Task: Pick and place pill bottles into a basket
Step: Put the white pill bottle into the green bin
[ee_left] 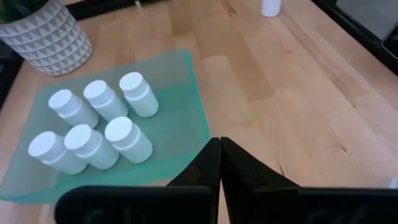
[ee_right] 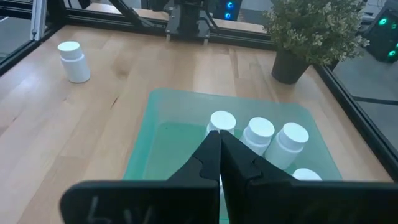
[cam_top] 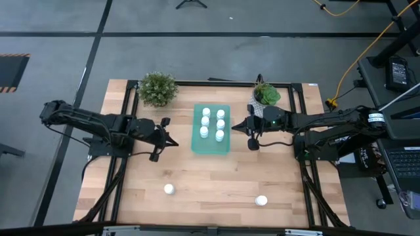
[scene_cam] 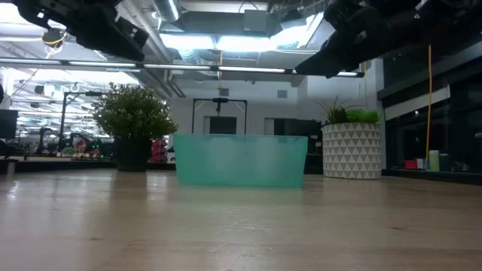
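The basket (cam_top: 210, 129) is a teal tray in the middle of the table. Several white pill bottles (cam_top: 212, 123) stand upright in it, on its floor. Two more bottles stand on the bare wood near the front edge, one toward the left (cam_top: 169, 189) and one toward the right (cam_top: 261, 200). My left gripper (cam_top: 174, 143) hovers left of the basket, shut and holding nothing, its tips (ee_left: 220, 146) above the bare wood just beside it. My right gripper (cam_top: 235, 126) hovers at the basket's right edge, also shut with nothing in it (ee_right: 219, 138).
A leafy plant in a dark pot (cam_top: 157, 88) stands at the far left of the basket. A plant in a white patterned pot (cam_top: 265, 96) stands at its far right. A black frame (cam_top: 296, 131) borders the tabletop. Bare wood lies in front of the basket.
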Available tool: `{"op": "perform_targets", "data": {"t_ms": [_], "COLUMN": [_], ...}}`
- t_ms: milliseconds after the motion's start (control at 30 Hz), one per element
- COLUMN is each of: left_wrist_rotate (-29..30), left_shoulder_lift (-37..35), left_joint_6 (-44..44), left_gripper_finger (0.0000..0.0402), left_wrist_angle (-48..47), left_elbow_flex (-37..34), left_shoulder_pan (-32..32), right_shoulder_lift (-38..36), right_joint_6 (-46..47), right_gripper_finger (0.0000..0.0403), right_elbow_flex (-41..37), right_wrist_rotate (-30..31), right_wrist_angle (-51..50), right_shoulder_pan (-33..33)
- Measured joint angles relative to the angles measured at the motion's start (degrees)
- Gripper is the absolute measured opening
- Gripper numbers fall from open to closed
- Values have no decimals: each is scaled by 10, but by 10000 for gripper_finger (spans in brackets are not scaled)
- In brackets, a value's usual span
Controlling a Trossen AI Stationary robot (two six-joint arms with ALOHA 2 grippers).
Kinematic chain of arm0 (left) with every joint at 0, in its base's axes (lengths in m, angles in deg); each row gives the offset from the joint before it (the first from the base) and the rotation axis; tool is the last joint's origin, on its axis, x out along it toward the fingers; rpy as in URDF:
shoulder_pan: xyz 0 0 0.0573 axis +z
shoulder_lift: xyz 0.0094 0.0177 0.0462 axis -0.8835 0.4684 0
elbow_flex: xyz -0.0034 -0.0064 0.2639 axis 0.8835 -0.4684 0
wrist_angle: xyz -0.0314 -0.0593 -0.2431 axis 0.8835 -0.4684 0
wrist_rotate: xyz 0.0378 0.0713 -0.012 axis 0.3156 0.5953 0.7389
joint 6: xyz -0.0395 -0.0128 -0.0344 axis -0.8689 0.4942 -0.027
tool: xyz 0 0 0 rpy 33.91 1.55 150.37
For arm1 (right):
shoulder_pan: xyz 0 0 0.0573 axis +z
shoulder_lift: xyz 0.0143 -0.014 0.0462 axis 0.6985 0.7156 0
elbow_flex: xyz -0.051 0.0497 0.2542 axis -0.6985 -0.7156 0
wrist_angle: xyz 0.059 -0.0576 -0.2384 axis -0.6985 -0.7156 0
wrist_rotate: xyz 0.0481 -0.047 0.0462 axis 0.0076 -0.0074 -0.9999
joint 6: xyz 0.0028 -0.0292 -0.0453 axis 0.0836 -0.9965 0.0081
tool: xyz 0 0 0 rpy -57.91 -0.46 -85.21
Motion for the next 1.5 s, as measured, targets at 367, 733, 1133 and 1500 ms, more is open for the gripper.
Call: {"op": "perform_targets", "data": {"t_ms": [367, 733, 1133, 1500], "left_wrist_rotate": [-4, -8, -8, -5], "left_shoulder_lift": [-5, -5, -5, -5], "left_joint_6": [-30, -57, -82, -81], "left_gripper_finger": [4, 2, 2, 3], "left_wrist_angle": [31, 80, 111, 170], "left_elbow_flex": [-16, -16, -16, -16], "left_shoulder_pan": [0, -10, -69, -121], "right_shoulder_lift": [0, 0, -2, 8], "right_joint_6": [19, 153, 369, 474], "right_gripper_finger": [3, 1, 0, 0], "right_elbow_flex": [89, 97, 97, 97], "right_wrist_rotate": [-1, 82, 257, 307], "right_wrist_angle": [-244, -283, -309, -313], "right_shoulder_pan": [93, 269, 480, 628]}}
